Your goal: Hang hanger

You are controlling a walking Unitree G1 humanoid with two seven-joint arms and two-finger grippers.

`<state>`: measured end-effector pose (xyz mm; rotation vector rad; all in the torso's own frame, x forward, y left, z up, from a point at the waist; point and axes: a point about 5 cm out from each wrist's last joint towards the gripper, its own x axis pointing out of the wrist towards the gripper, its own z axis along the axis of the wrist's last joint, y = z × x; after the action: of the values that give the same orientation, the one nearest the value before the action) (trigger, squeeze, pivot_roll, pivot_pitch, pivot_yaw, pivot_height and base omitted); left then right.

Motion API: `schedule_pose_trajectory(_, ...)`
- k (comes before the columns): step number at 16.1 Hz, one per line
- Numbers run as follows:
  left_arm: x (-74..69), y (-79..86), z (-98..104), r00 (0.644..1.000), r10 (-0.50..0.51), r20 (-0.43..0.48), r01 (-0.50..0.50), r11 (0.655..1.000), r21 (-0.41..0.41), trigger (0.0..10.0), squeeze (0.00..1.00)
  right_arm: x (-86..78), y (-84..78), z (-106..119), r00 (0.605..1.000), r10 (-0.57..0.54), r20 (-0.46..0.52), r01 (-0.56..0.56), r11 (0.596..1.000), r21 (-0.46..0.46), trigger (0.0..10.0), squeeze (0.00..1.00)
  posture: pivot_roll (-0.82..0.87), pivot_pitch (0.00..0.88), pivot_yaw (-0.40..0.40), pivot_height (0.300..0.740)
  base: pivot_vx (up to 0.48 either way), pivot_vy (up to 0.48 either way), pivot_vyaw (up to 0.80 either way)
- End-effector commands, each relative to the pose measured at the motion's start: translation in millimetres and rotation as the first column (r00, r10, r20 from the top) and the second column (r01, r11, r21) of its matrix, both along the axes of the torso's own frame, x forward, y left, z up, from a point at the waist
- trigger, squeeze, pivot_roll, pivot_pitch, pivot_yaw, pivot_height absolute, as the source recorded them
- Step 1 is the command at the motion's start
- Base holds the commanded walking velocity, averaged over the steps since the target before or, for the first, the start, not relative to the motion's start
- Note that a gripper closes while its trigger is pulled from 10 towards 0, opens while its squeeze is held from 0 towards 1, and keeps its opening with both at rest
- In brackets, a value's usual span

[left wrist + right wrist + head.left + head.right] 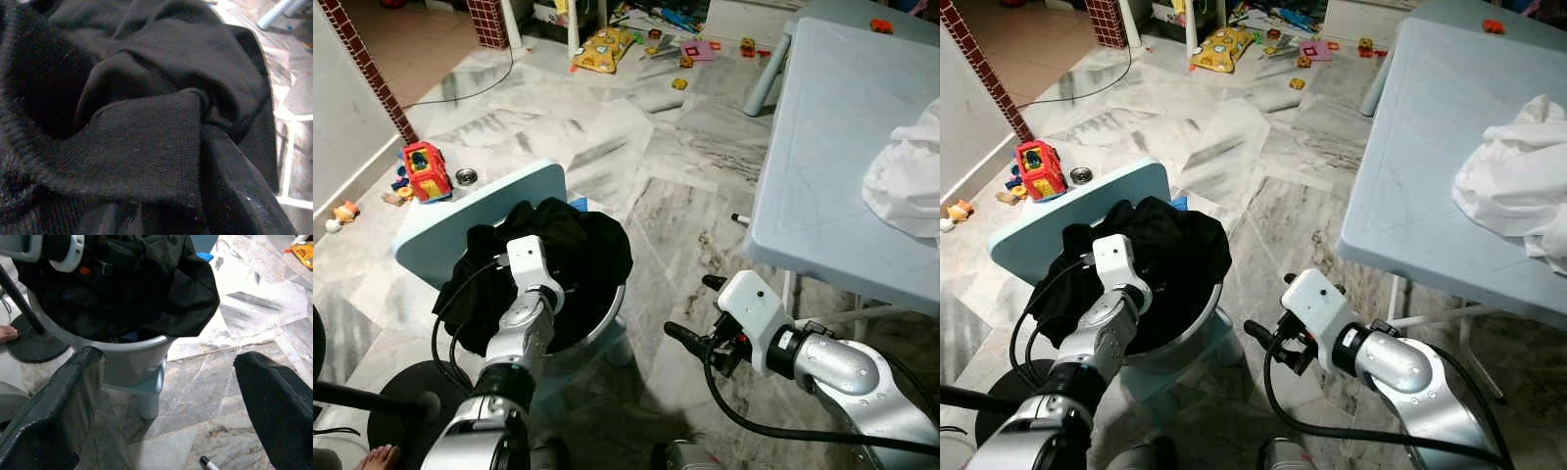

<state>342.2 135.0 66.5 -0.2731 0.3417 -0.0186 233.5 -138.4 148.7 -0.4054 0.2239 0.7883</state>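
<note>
No hanger can be made out. A heap of black clothes (pixel 582 245) fills a grey basin (pixel 602 333) that stands on a light blue stool (pixel 499 201). My left gripper (pixel 560 294) is sunk into the heap and shut on a fold of black garment (pixel 146 147), which wraps around one finger (pixel 244 200). My right gripper (pixel 695 308) hovers open over the floor to the right of the basin, with nothing between its fingers (pixel 54 406). It looks at the basin wall (pixel 122 360) and the overhanging black cloth (pixel 186 293).
A light blue table (pixel 832 147) with a white cloth (pixel 906 176) stands at the right. Toys (pixel 426 171) lie scattered at the left and far end of the marble floor, and the black-capped foot of a white table leg shows by the table. A black round stand base (pixel 401 416) and a person's foot (pixel 377 457) are at lower left.
</note>
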Motion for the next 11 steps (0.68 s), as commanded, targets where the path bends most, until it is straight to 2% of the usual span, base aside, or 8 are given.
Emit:
schedule_pose_trajectory(1,-5.1,4.8,1.0,0.997,-0.074,0.011,0.073,0.995,0.064,0.0,0.0,-0.4,1.1,-0.9,1.0,0.014,0.006,-0.014,1.0,-0.01,10.0,0.0,-0.27,0.149,0.002,0.74,0.0,0.0,0.0)
schedule_pose_trajectory(2,-6.4,6.2,1.9,0.995,-0.095,0.016,0.093,0.992,0.086,0.0,0.0,-0.4,1.0,-1.1,1.0,0.014,0.006,-0.014,1.0,-0.011,10.0,0.0,-0.27,0.149,0.002,0.74,0.0,0.0,0.0)
schedule_pose_trajectory(4,-20.9,17.8,3.1,0.971,-0.239,-0.01,0.237,0.959,0.155,0.0,0.0,-3.4,0.1,-4.9,1.0,0.031,-0.001,-0.031,0.999,-0.029,10.0,0.0,-0.26,0.147,0.009,0.74,0.0,0.0,0.0)
schedule_pose_trajectory(7,-35.8,31.6,11.5,0.945,-0.328,-0.02,0.326,0.926,0.19,0.0,0.0,-4.4,0.5,-8.4,0.999,0.053,-0.005,-0.053,0.997,-0.048,10.0,0.0,-0.25,0.146,0.011,0.74,0.0,0.0,0.0)
schedule_pose_trajectory(8,-42.6,35.2,16.8,0.92,-0.39,-0.029,0.387,0.897,0.214,0.0,0.0,-5.0,1.0,-9.5,0.998,0.064,-0.011,-0.065,0.997,-0.051,10.0,0.0,-0.24,0.143,0.007,0.74,0.0,0.0,0.0)
schedule_pose_trajectory(9,-51.3,40.0,24.3,0.887,-0.46,-0.051,0.457,0.853,0.251,0.0,0.0,-5.8,1.5,-11.1,0.997,0.081,-0.018,-0.082,0.995,-0.056,10.0,0.0,-0.23,0.142,0.003,0.74,0.0,0.0,0.0)
schedule_pose_trajectory(11,-56.2,46.3,31.0,0.861,-0.502,-0.077,0.501,0.815,0.29,0.0,0.0,-6.1,1.4,-12.7,0.996,0.091,-0.02,-0.092,0.994,-0.063,10.0,0.0,-0.23,0.141,0.002,0.74,0.0,0.0,0.0)
